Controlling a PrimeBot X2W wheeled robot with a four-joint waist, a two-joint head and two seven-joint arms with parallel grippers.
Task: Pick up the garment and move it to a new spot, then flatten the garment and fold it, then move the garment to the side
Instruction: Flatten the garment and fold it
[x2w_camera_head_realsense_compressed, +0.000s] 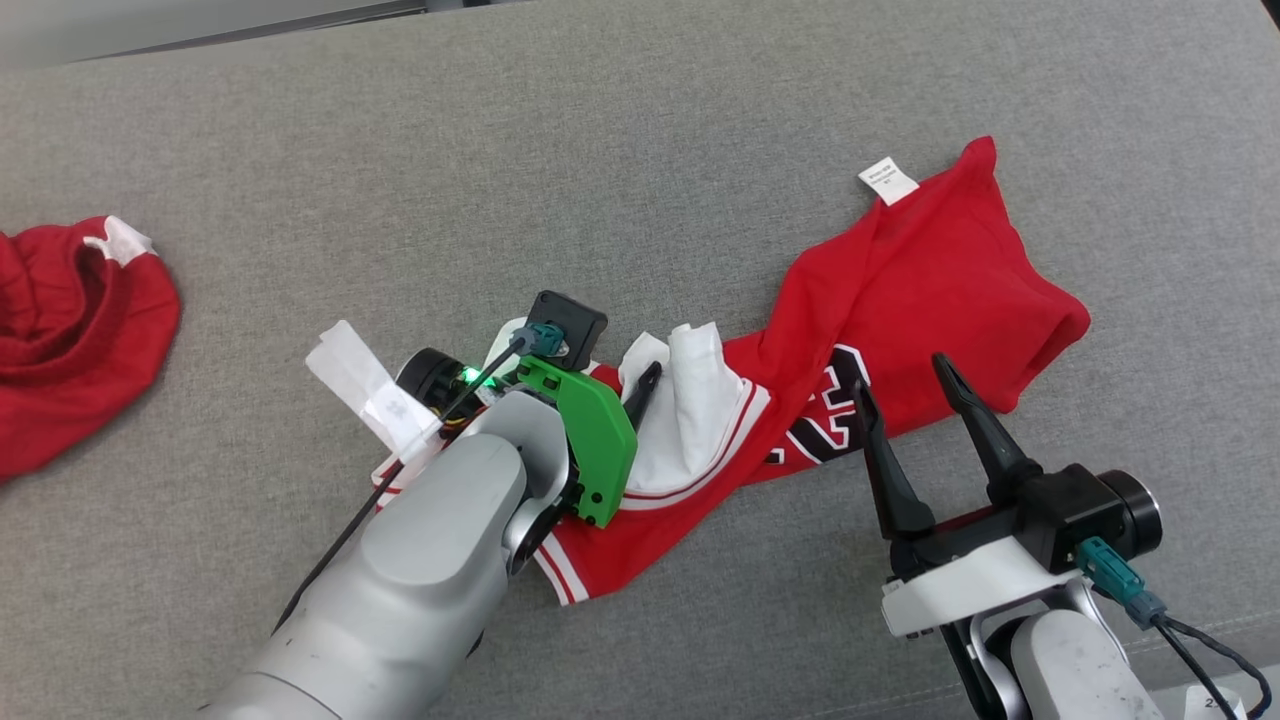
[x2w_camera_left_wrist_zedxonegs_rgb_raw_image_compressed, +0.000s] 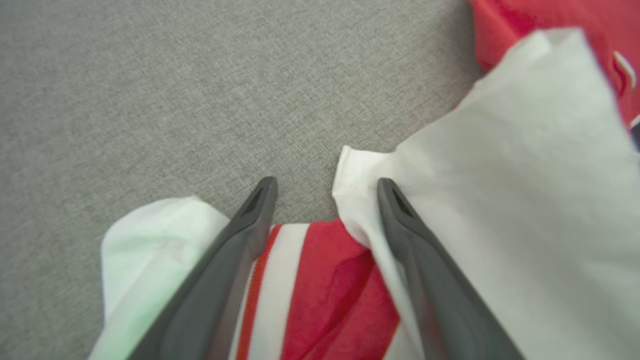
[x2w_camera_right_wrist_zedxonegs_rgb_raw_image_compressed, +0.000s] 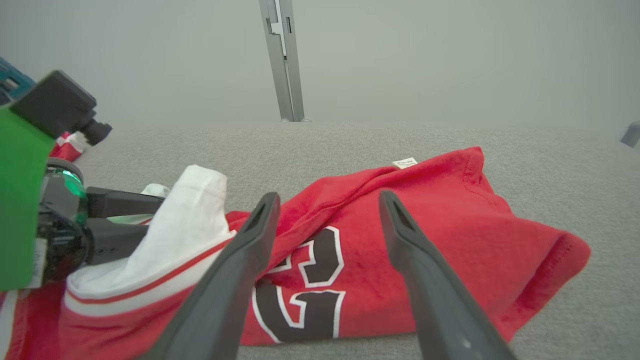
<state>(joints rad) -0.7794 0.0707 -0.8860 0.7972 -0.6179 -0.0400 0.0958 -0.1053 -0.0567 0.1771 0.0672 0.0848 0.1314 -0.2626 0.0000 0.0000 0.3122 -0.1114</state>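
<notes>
Far left: a second red garment (x2w_camera_head_realsense_compressed: 70, 330) lies bunched at the left edge of the grey table (x2w_camera_head_realsense_compressed: 640, 120), well apart from the work.
Left arm: the left arm (x2w_camera_head_realsense_compressed: 440, 560) reaches in over the left end of the garment (x2w_camera_head_realsense_compressed: 900, 300). The left jaws stand apart and empty, their fingers (x2w_camera_left_wrist_zedxonegs_rgb_raw_image_compressed: 250, 225) straddling the red-and-white striped hem (x2w_camera_left_wrist_zedxonegs_rgb_raw_image_compressed: 280, 280), with one finger against the white sleeve (x2w_camera_head_realsense_compressed: 700, 410).
Garment: it sprawls from the table's middle out to the right, rumpled, one sleeve standing up in a peak. Its number (x2w_camera_head_realsense_compressed: 835, 405) is half buried in a crease, and its label (x2w_camera_head_realsense_compressed: 888, 182) is turned out at the far edge.
Right arm: the right arm (x2w_camera_head_realsense_compressed: 1050, 640) hangs at the near right. The right jaws are wide apart, gripping nothing, with their tips over the number and the red cloth beside it.
Done so far: nothing can be confirmed. Whether this is the garment's new spot cannot be told.
Left to do: by the look of it, nearly everything. The cloth is neither flat nor folded, and no grip is made. Spreading, folding and the move to the side all appear to lie ahead.
</notes>
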